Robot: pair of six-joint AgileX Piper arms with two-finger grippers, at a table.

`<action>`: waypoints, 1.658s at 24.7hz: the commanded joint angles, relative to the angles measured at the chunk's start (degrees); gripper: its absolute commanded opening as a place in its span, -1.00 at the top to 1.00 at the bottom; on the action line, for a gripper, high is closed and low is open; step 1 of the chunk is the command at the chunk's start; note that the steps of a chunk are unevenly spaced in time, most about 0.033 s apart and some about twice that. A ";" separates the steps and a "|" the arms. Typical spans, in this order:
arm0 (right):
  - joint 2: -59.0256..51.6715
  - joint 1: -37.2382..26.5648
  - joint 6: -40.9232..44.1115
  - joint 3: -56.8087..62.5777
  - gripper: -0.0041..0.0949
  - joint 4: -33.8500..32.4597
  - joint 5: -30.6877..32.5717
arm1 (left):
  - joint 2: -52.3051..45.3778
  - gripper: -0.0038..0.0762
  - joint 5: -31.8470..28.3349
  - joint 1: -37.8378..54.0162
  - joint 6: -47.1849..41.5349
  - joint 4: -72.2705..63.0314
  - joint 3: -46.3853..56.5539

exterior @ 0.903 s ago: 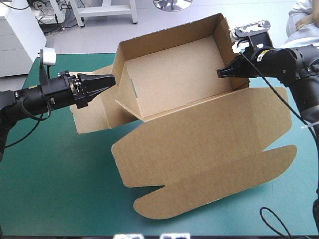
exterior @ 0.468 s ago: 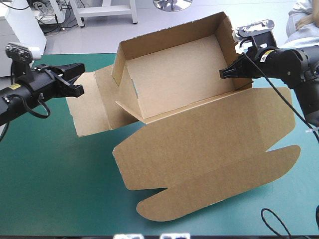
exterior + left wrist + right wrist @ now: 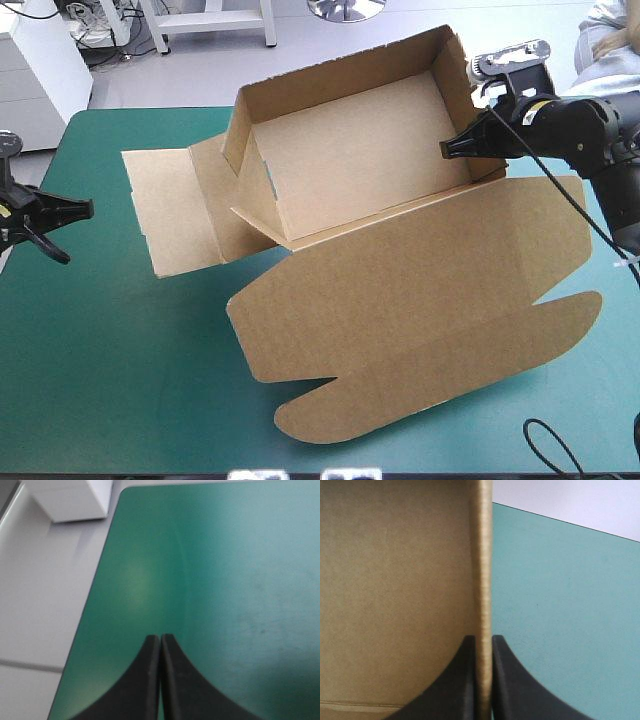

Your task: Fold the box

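Right claw (image 3: 481,637) is pinching the brown box's (image 3: 400,270) upright end wall, the board's edge sitting between its black fingers (image 3: 462,680); both the wrist view and the high view are showing this. From above, the box is lying beside that claw as an open tray, lid flat on the teal-green desk (image 3: 120,350). Left claw (image 3: 160,637), pressed together, is hovering well apart from the box over bare desk.

a pale grey floor (image 3: 180,75) lay beyond the teal-green cover (image 3: 120,380). a white cabinet (image 3: 35,90) stood off its far left corner, a white frame (image 3: 215,20) stood farther back, and a shiny round metal base (image 3: 345,8) sat beside that frame.
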 commanded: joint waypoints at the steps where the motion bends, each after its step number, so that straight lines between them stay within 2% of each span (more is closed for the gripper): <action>1: -2.43 -0.08 0.39 -1.72 0.96 1.84 -4.15 | 1.89 0.93 -2.21 -0.17 -5.33 5.64 1.65; 5: -2.53 -0.08 0.39 -1.72 0.96 3.77 -4.15 | 4.75 0.93 -7.39 -0.17 -5.33 1.92 7.05; 9: -2.64 -0.08 0.11 -1.72 0.96 4.57 -4.15 | 8.22 0.93 -18.02 -0.17 -4.53 -7.47 13.93; 10: -2.64 -0.08 -0.01 -1.72 0.96 4.57 -3.75 | 9.13 0.90 -21.18 -0.17 0.93 -14.92 15.15; 11: -2.64 -0.08 -0.09 -1.72 0.96 4.57 -3.58 | 9.54 0.89 -21.79 -0.17 5.68 -20.95 15.26; 12: -2.64 -0.08 -0.09 -1.72 0.96 4.57 -3.54 | 10.64 0.87 -21.91 -0.17 16.29 -35.16 15.26; 13: -2.64 -0.08 -0.09 -1.72 0.96 4.57 -3.54 | 11.10 0.87 -21.91 -0.17 22.63 -42.68 15.26; 15: -2.64 -0.08 -0.09 -1.72 0.96 4.45 -3.54 | 12.58 0.87 -16.84 -0.17 40.84 -64.77 15.26; 17: -2.64 -0.08 -0.09 -1.72 0.96 4.45 -3.54 | 13.34 0.87 -11.31 -0.17 48.13 -75.25 15.26; 19: -2.64 -0.08 -0.09 -1.72 0.96 4.09 -3.54 | 13.45 0.87 -7.56 -0.17 50.81 -80.42 14.90; 23: -2.38 -0.08 0.76 -1.72 0.96 1.93 -4.05 | 13.45 0.87 3.32 -0.17 52.12 -84.89 12.03; 28: -2.38 -0.08 0.88 -1.72 0.96 -0.21 -4.55 | 13.45 0.87 11.20 -0.17 53.55 -90.26 8.98; 35: -2.29 -0.08 1.26 -1.72 0.96 -0.33 -4.82 | 13.45 0.87 16.64 -0.27 53.86 -97.66 6.60; 41: -2.29 -0.08 0.64 -1.72 0.96 1.61 -5.26 | 13.45 0.84 17.63 -0.27 54.11 -98.52 6.60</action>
